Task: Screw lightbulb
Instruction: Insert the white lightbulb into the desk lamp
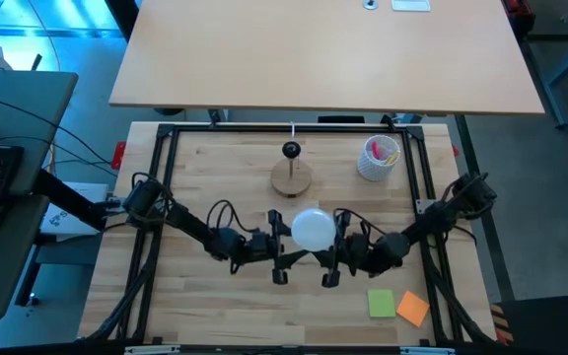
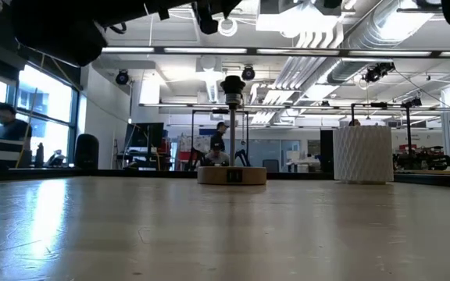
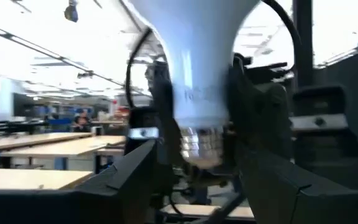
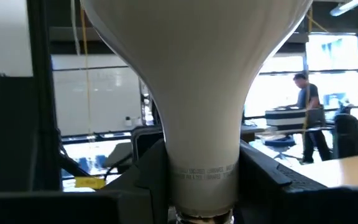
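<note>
Lightbulb (image 4: 197, 93), frosted white, pinched by right jaws; left jaws apparently spread.

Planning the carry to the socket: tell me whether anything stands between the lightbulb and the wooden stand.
Nothing visible does. The lightbulb hangs between both grippers, the right gripper clamped on its neck, and the bare table runs clear to the wooden stand.

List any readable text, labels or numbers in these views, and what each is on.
Nothing reads clearly.
Lightbulb neck: a ring of small grey print, too blurred to read.
Wooden stand: small dark label on its front edge, too small to read.
Sticky notes: look blank.
</note>
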